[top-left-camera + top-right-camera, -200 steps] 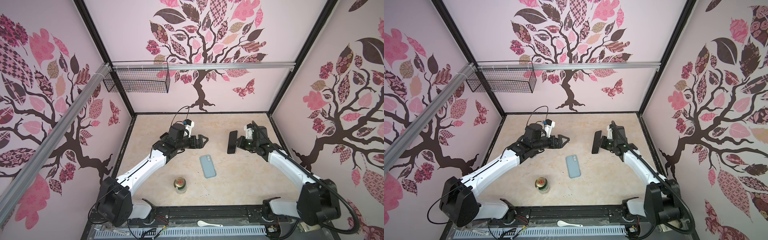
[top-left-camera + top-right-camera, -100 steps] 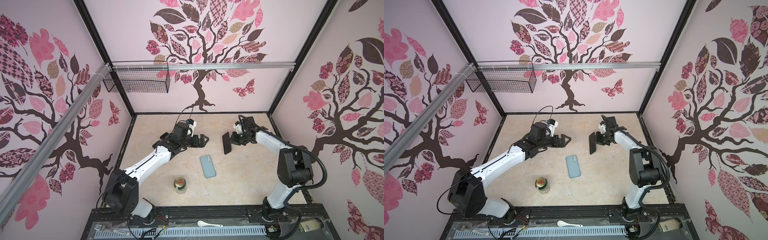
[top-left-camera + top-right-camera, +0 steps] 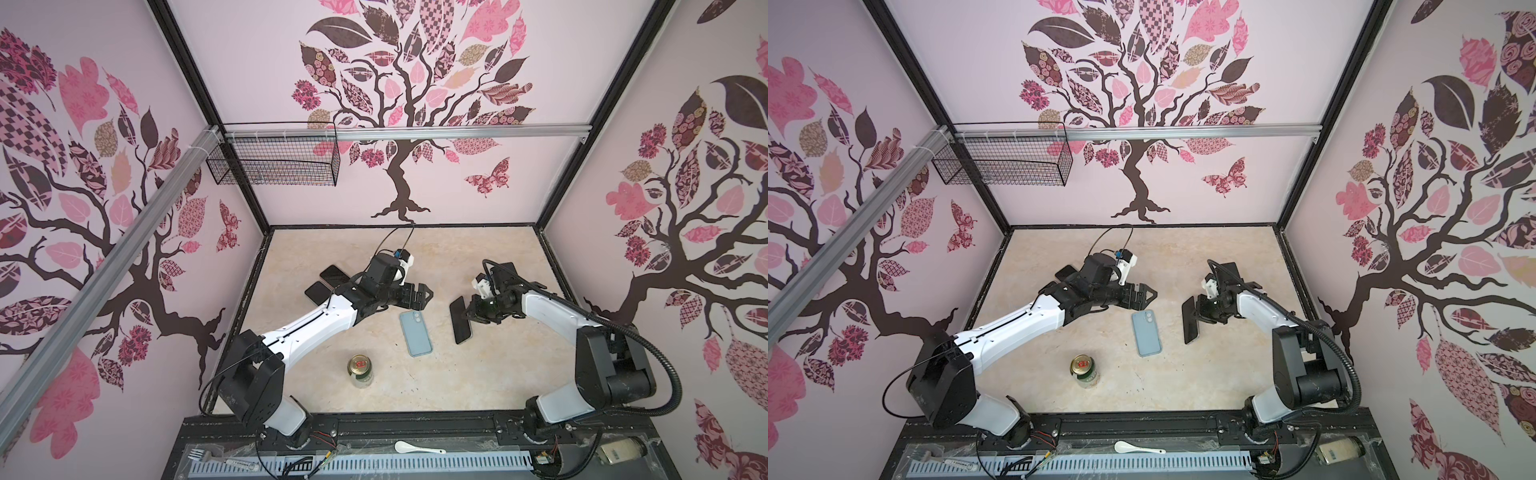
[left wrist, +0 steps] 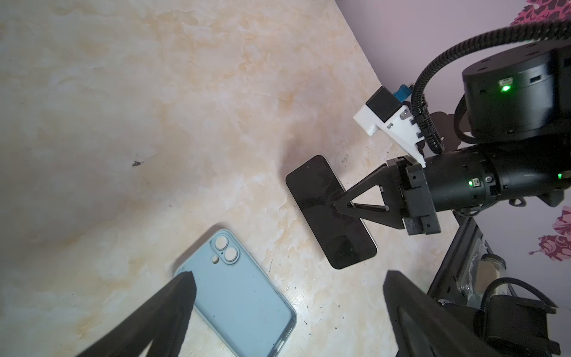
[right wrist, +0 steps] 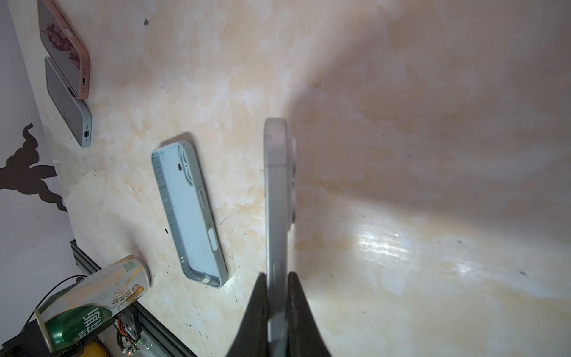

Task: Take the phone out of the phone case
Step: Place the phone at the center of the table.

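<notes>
At the middle of the tabletop [image 3: 478, 374] you have the light-blue phone case [image 3: 415, 333] lying flat and empty, its hollow side up, with nothing touching it. Your right end effector [image 3: 468, 314] is clamped on the phone [image 3: 460, 322], both fingers pressed against its faces about midway along its length; the right wrist view shows the thin edge of the phone running straight out from between the fingertips [image 5: 262, 290]. The phone is turned on edge with its dark screen towards your left arm, and it sits just beside the case on the right side, apart from it. Your left end effector [image 3: 420, 297] hovers above the far end of the case with its fingers spread wide, holding nothing. A green can [image 3: 360, 370] stands upright nearer the robot's base than the case. Far to the left, a pink-cased phone [image 5: 65, 46] and a grey-cased phone [image 5: 69, 102] lie side by side.
</notes>
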You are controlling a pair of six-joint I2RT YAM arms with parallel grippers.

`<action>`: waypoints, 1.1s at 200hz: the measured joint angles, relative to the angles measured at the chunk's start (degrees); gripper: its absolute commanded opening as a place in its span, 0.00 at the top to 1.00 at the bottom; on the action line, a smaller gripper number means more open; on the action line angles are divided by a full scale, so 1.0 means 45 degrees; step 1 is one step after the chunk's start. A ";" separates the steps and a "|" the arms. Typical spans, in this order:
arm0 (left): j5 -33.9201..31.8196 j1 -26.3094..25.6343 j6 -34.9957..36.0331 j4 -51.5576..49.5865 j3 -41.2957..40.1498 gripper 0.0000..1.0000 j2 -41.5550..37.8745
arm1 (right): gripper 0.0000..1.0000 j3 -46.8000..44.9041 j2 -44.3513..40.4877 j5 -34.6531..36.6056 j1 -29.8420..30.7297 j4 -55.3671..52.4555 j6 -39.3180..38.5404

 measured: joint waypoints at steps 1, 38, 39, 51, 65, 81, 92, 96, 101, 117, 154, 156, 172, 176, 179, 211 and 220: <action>0.0005 -0.0005 0.0000 0.0000 0.0000 0.02 0.0005 | 1.00 -0.0015 -0.0005 -0.0005 0.0000 0.0015 0.0000; 0.0058 -0.0015 -0.0049 0.0010 0.0000 0.03 0.0044 | 1.00 -0.0680 -0.0024 -0.0121 -0.0107 0.0923 0.0019; 0.0063 -0.0015 -0.0049 0.0010 0.0000 0.03 0.0049 | 1.00 -0.0695 -0.0024 -0.0131 -0.0112 0.0957 0.0019; 0.0180 -0.0024 -0.0121 0.0015 0.0000 0.11 0.0121 | 1.00 -0.0860 -0.0024 -0.0228 -0.0146 0.1258 0.0034; 0.0374 -0.0087 -0.0272 0.0073 0.0000 0.26 0.0340 | 1.00 -0.1035 -0.0024 -0.0316 -0.0165 0.1569 0.0049; 0.0486 -0.0311 -0.0340 0.0155 0.0000 0.36 0.0772 | 1.00 -0.1175 -0.0024 -0.0447 -0.0189 0.1841 0.0049; 0.0549 -0.0602 -0.0495 0.0219 0.0000 0.48 0.1239 | 1.00 -0.1200 -0.0024 -0.0495 -0.0233 0.1938 0.0044; 0.0593 -0.0729 -0.0379 0.0228 0.0000 0.52 0.1389 | 1.00 -0.1205 -0.0024 -0.0505 -0.0253 0.1972 0.0044; 0.0583 -0.0874 -0.0413 0.0238 0.0010 0.58 0.1632 | 1.00 -0.1214 -0.0024 -0.0529 -0.0287 0.2021 0.0044; 0.0612 -0.1336 -0.0510 0.0165 0.0155 0.74 0.2487 | 1.00 -0.1263 -0.0019 -0.0549 -0.0393 0.2108 0.0044; 0.0583 -0.1690 -0.0811 0.0053 0.0860 0.95 0.4143 | 1.00 -0.1273 -0.0010 -0.0573 -0.0481 0.2103 -0.0005; 0.0612 -0.1690 -0.0801 0.0058 0.0899 0.95 0.4206 | 1.00 -0.1273 -0.0010 -0.0578 -0.0481 0.2098 -0.0005; 0.0588 -0.1700 -0.0937 0.0078 0.1137 0.99 0.4556 | 1.00 -0.1273 0.0000 -0.0597 -0.0495 0.2103 -0.0005; 0.0583 -0.1715 -0.0981 0.0083 0.1253 1.00 0.4668 | 1.00 -0.1273 0.0015 -0.0627 -0.0500 0.2103 -0.0005; 0.0568 -0.1729 -0.1010 0.0097 0.1326 1.00 0.4760 | 1.00 -0.1273 0.0019 -0.0636 -0.0510 0.2103 -0.0005; 0.0481 -0.1933 -0.1316 0.0325 0.1957 1.00 0.5455 | 1.00 -0.1273 0.0199 -0.0976 -0.0559 0.2166 0.0000; 0.0476 -0.1982 -0.1409 0.0418 0.2113 1.00 0.5697 | 1.00 -0.1273 0.0253 -0.1069 -0.0563 0.2220 0.0000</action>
